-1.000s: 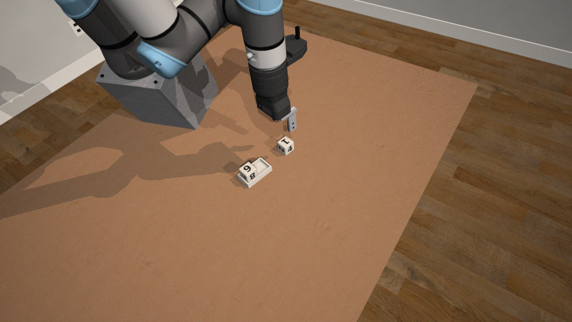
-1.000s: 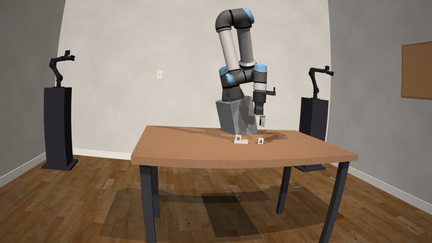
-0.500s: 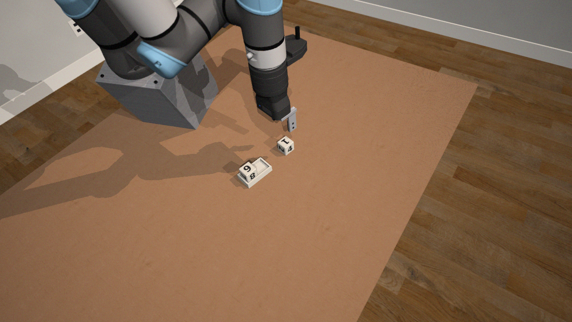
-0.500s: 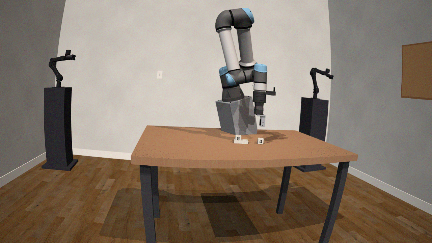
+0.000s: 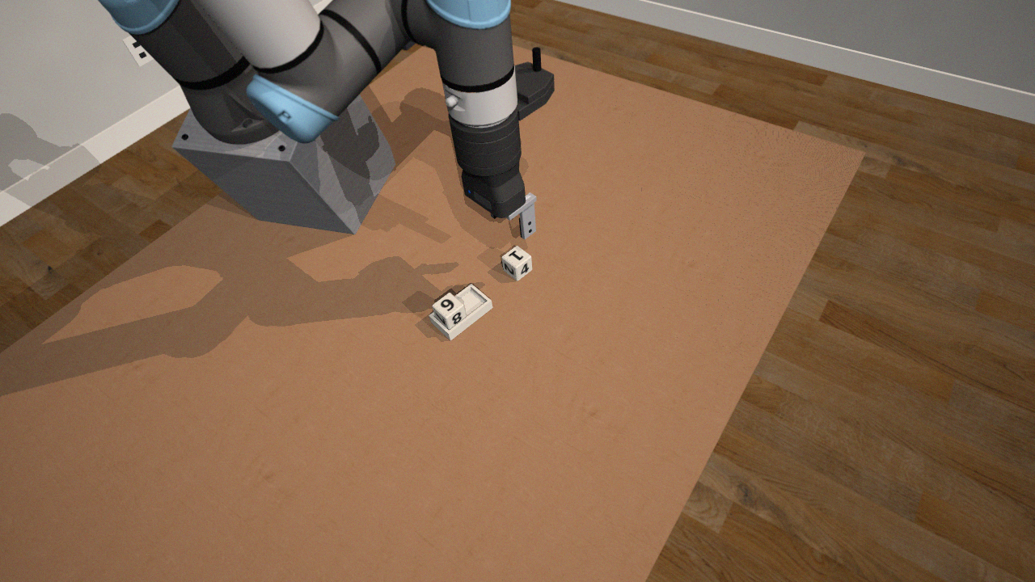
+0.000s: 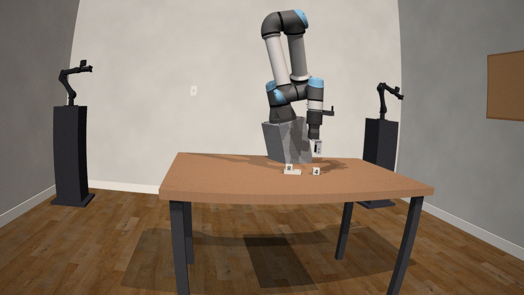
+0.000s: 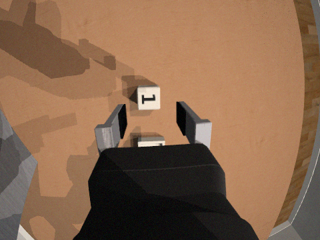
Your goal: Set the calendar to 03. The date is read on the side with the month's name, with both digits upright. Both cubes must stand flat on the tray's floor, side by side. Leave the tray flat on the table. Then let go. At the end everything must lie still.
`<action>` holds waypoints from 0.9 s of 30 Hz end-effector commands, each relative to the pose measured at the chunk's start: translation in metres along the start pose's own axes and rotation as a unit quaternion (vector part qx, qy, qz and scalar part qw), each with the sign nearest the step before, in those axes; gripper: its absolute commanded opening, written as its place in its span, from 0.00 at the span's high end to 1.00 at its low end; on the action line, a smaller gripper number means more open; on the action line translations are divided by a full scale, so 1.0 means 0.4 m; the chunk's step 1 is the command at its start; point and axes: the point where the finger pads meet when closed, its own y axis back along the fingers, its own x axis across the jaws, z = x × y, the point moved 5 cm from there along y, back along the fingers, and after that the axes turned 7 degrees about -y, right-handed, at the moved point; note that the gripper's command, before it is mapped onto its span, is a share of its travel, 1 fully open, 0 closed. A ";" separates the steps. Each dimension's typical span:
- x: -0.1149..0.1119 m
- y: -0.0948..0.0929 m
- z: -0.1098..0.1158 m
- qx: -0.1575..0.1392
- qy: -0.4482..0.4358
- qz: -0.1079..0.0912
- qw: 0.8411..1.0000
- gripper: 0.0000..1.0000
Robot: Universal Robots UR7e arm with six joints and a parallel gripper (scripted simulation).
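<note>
A white tray [image 5: 454,332] [image 6: 297,172] lies flat on the table. One white cube [image 5: 448,309] [image 6: 288,168] stands in its left slot, with 9 on top and 8 on the front. The right slot is bare. A second cube [image 5: 517,263] [image 6: 315,171] [image 7: 149,97] stands on the table to the right of the tray and behind it, with 1 on top and 4 on the front. My gripper [image 5: 524,224] [image 6: 317,147] [image 7: 151,113] is open and empty. It hangs above this loose cube, well clear of it, fingers pointing down.
The grey robot base [image 5: 289,166] [image 6: 287,143] stands at the back of the brown table [image 5: 506,434] [image 6: 256,187]. Two black pedestals with small arms stand on the floor, one on the left [image 6: 69,154] and one on the right [image 6: 380,143] of the table.
</note>
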 end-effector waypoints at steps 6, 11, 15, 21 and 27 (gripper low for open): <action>-0.001 0.001 0.023 0.001 0.063 -0.001 0.998 0.00; 0.001 0.002 0.034 0.001 0.096 -0.001 0.995 0.00; 0.001 0.002 0.053 0.001 0.149 -0.002 0.989 0.00; 0.003 0.002 0.082 0.002 0.227 -0.002 0.974 0.00; 0.005 0.002 0.102 0.002 0.277 -0.002 0.961 0.00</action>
